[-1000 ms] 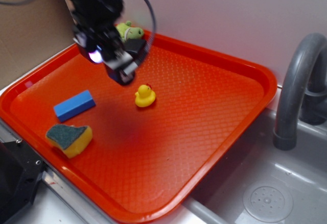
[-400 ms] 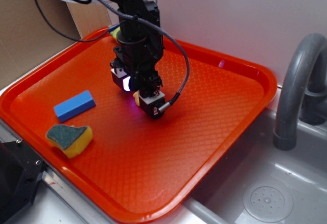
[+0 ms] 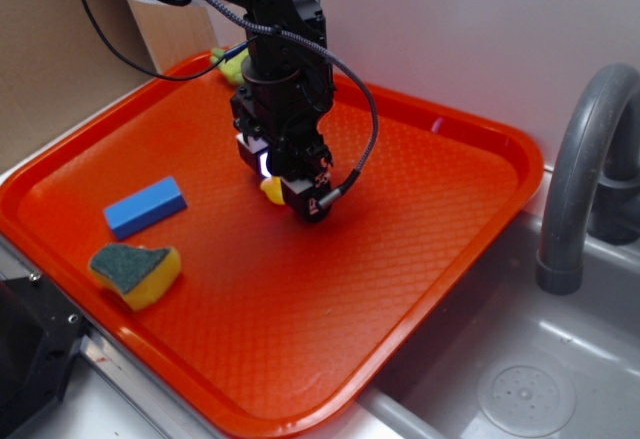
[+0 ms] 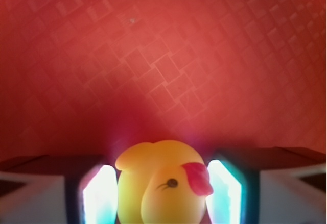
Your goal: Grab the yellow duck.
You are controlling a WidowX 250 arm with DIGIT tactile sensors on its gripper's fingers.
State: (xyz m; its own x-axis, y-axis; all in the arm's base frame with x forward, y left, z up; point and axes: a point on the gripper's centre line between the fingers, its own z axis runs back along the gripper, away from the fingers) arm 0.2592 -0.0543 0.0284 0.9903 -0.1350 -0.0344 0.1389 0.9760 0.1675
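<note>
The yellow duck [image 4: 163, 183] with its red-orange beak sits between my gripper's [image 4: 161, 196] two glowing pads [image 4: 97, 193] and touches both. The gripper is closed on it. In the exterior view the gripper [image 3: 287, 197] is down at the orange tray [image 3: 480, 129], near the tray's middle. Only a small yellow part of the duck [image 3: 271, 190] shows at its left side; the rest is hidden by the fingers.
A blue block [image 3: 145, 207] and a yellow sponge with a green top [image 3: 135, 271] lie on the tray's left. A green plush frog [image 3: 228, 62] is behind the arm at the tray's back corner. A grey faucet [image 3: 575, 179] and sink [image 3: 520, 389] are on the right.
The arm swung from the tray's back left over to the duck and came down around it. The duck, in full view a second ago, is now mostly covered by the fingers.
</note>
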